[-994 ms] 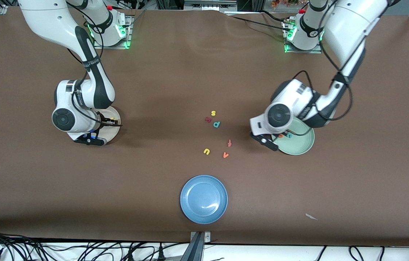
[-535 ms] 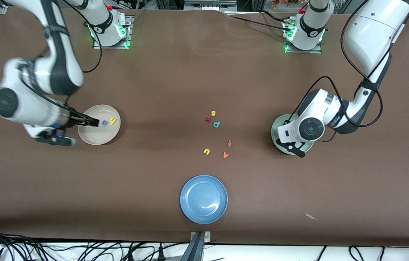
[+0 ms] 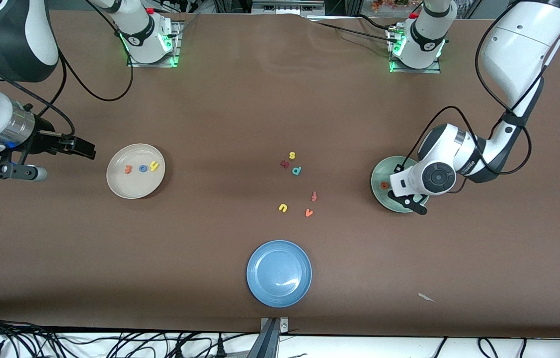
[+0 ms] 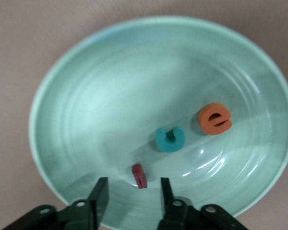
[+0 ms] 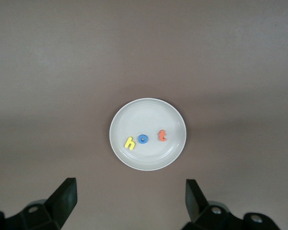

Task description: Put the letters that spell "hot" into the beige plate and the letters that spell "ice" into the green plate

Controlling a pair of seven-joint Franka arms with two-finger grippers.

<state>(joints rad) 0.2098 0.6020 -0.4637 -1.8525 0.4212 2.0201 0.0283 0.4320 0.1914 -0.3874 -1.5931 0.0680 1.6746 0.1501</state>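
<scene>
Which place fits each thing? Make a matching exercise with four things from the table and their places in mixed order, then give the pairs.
Things:
1. yellow h
2. orange e
3. yellow u
4. left gripper

Places:
A. on the bare table, between the plates
B. in the beige plate
C. over the green plate, fingers apart and holding nothing
D. in the green plate, beside the teal c

Pairs: 1-B, 2-D, 3-A, 4-C
</scene>
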